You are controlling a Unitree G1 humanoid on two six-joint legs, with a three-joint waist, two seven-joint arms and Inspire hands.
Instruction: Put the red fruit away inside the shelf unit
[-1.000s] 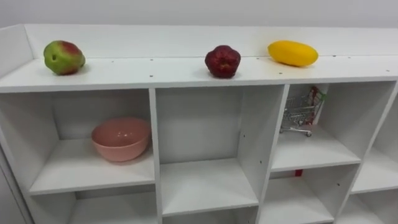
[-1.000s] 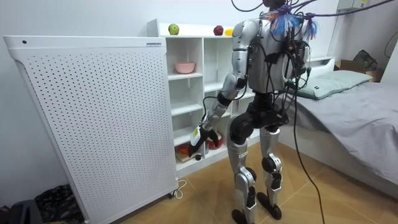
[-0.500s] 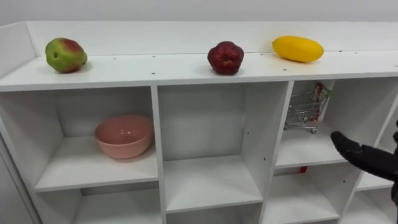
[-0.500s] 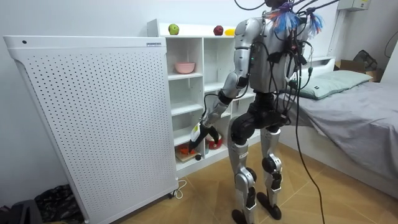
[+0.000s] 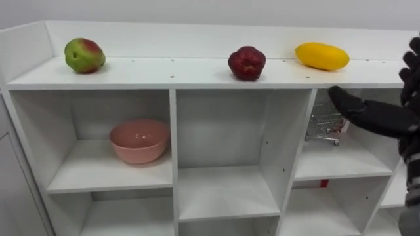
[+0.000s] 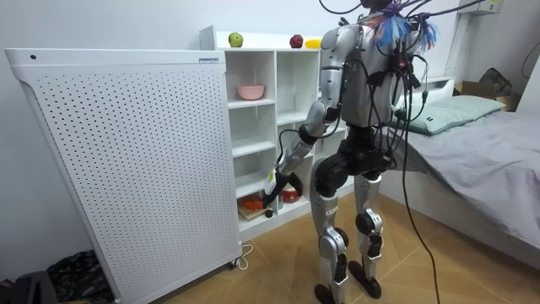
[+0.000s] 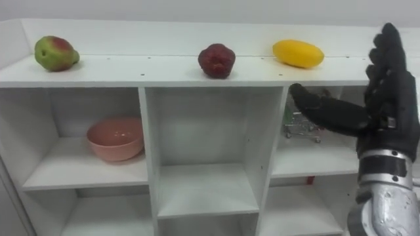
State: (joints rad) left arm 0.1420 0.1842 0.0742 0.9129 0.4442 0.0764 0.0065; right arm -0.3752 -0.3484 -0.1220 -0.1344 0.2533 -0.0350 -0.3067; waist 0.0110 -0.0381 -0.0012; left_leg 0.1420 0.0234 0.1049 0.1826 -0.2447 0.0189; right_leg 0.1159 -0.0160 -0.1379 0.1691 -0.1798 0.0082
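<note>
1. Along the top board (image 5: 164,73) of the closet (image 5: 173,164) sit three fruits: a green-red fruit (image 5: 84,55) near its left end, a dark red fruit (image 5: 247,63) about midway, and a yellow fruit (image 5: 321,56) toward its right.
2. The right hand (image 7: 388,85) hovers before the closet's upper right compartment, spread flat and empty. The left hand (image 6: 272,196) hangs by the closet's lower shelves; it is fully open.
3. The board's front edge has no lip, so a glancing reach would likely roll the yellow fruit off.
4. A toy cart (image 5: 323,124) crowds the upper right compartment. The middle one looks bare, and a pink bowl (image 5: 138,140) sits in the left.
</note>
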